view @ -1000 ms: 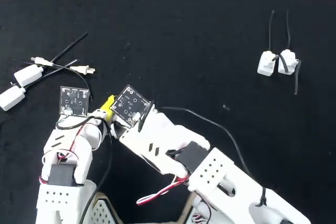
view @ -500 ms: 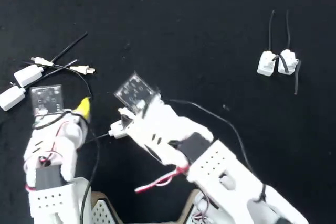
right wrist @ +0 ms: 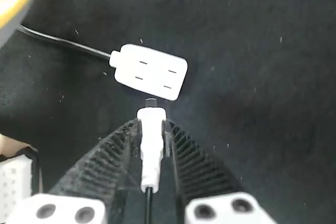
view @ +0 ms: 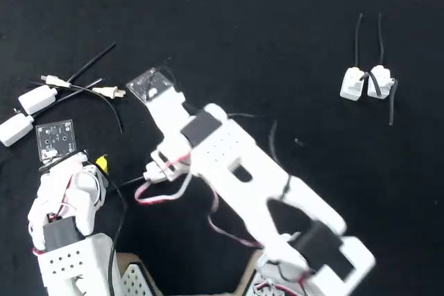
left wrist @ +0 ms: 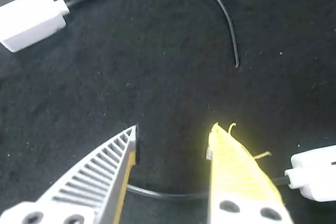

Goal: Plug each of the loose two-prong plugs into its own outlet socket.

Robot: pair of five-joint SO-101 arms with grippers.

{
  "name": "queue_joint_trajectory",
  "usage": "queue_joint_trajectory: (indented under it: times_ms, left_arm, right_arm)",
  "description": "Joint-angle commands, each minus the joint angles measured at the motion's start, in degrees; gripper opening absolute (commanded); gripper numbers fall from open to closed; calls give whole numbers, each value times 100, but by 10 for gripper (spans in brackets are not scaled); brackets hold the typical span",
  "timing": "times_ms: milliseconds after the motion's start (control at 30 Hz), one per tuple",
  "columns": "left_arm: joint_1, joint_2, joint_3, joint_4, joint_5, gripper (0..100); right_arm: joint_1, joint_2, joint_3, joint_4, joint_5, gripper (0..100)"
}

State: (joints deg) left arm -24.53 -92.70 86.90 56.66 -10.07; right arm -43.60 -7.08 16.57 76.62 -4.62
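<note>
One plug (right wrist: pixel 152 142) pinched in right pincer (right wrist: pixel 152 124) beside the socket (right wrist: pixel 150 72); left pincer (left wrist: pixel 170 132) spread over cloth (left wrist: pixel 157 61).

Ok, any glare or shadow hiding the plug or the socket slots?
Right wrist view: even light, plug and socket slots plain, no glare. High view: black cloth matte, no reflections. Left wrist view: no hard shadow under the open left gripper.
</note>
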Motion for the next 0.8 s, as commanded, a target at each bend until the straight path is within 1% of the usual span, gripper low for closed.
queue_joint_trajectory:
  times_ms: [0,267,367,467,667,767]
  left_arm:
    - [-40,-62,-66,18,-44,224]
    - [-40,-62,-66,35,-44,224]
    - [-40,-62,-66,35,-44,224]
    - [-40,-62,-66,44,-44,224]
    - [-48,-62,-66,44,-44,224]
    - [-48,-62,-66,44,-44,224]
  right_arm:
    - [114,523,-857,299,-211,11]
    - [123,1332,-1323,316,-862,11]
    - [123,1578,-1446,369,-985,11]
    - [176,1789,-1736,571,-1011,11]
    - [651,2290,-2536,1160,-1002,11]
    - [633,2563,-2747,1354,-993,11]
